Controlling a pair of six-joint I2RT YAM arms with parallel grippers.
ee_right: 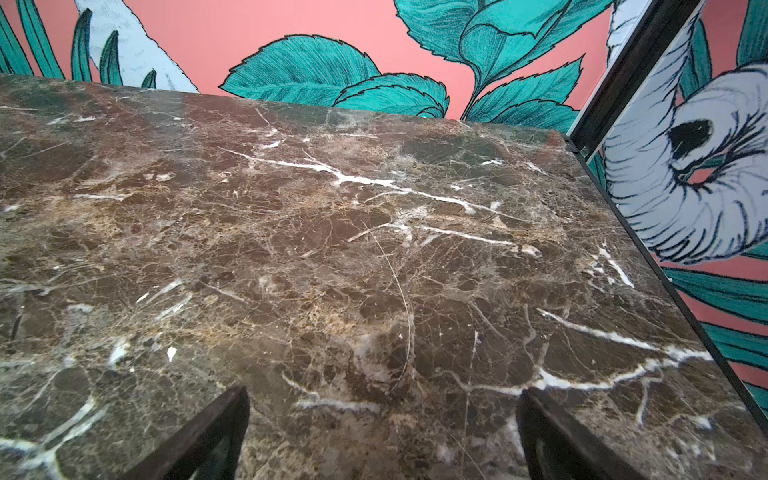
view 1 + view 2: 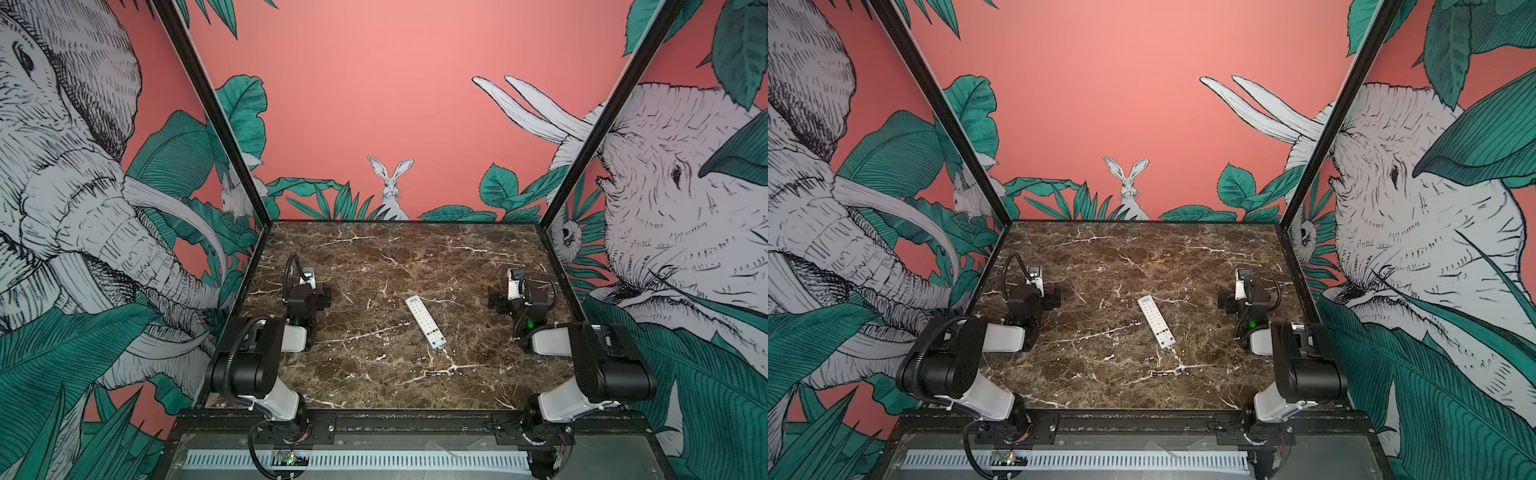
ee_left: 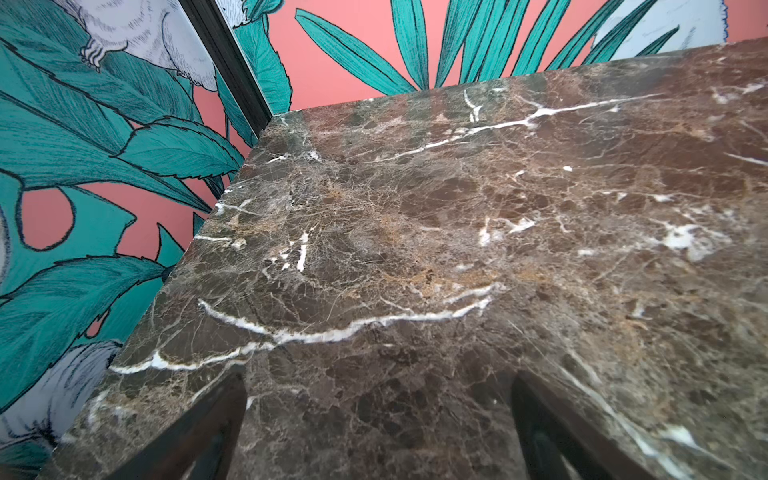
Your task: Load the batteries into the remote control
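Left gripper (image 3: 378,395) and right gripper (image 1: 382,399) stand wide open, empty: nothing looks started. Next, probably, flip the buttons-up remote control (image 2: 425,323), then take the 2 batteries (image 2: 435,373).

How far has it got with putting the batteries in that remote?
Nothing looks done yet. The remote lies buttons-up on the table, with the batteries loose on the marble just in front of it. Nothing is in hand: the left gripper and right gripper are open and empty, off to either side. All is left: probably turning the remote over and fitting both batteries.
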